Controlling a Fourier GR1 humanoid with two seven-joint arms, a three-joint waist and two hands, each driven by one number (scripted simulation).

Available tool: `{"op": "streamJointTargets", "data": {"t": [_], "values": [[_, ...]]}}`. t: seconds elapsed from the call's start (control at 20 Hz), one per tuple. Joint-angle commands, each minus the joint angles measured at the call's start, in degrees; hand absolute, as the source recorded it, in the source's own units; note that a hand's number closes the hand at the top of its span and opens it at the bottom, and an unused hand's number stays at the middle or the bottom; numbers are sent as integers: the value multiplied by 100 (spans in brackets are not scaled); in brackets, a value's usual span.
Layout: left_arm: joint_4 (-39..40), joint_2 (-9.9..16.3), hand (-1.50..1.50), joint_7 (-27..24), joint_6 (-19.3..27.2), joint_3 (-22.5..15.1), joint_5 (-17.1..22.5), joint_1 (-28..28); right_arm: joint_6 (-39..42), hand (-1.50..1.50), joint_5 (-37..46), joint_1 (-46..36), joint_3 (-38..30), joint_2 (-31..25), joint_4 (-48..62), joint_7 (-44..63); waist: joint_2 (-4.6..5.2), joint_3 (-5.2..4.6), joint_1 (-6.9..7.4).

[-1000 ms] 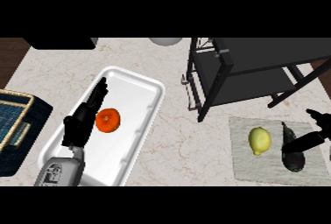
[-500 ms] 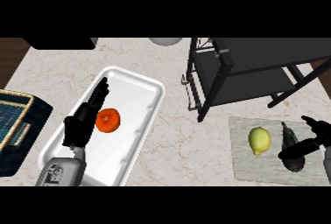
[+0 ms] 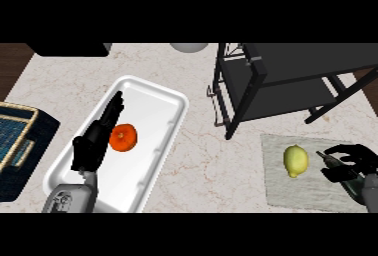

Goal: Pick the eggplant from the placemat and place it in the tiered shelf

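From the head view, your right hand [image 3: 348, 162] at the lower right curls its fingers round the eggplant [image 3: 326, 157], mostly hidden, on the placemat [image 3: 310, 195] beside a lemon [image 3: 296, 160]. Tiered shelf [image 3: 295, 80] stands upper right. Your left hand [image 3: 94, 142] rests straight-fingered over the white tray [image 3: 159, 135].

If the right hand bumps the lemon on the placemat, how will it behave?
The lemon would probably roll: its oval body lies free on the flat placemat. It looks stiff and smooth, so it may slip from the right hand.
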Motion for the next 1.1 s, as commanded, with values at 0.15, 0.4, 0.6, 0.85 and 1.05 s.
{"op": "streamJointTargets", "data": {"t": [0.15, 0.4, 0.6, 0.85, 1.05], "values": [[-267, 41, 0, 213, -84, 74, 26, 37, 262, 150, 278, 83, 56, -60, -302, -190, 14, 33, -3], [193, -92, 0, 1, 49, 51, -69, -137, -231, 150, 913, 115, 1243, 772, -1284, -459, -19, 21, -35], [202, -49, 0, -39, -101, -85, -110, -193, -384, 150, 1746, -256, 3028, 1526, -1986, -890, -90, 11, 267], [134, -21, 0, 46, -108, 91, 53, -189, -1374, 150, 2557, 207, 4790, 2321, -2725, -56, -43, 29, 21], [84, 140, 0, -38, -231, 219, 155, -78, -2731, 150, 2459, 581, 5438, 2341, -3362, 132, -28, 37, -7]]}}
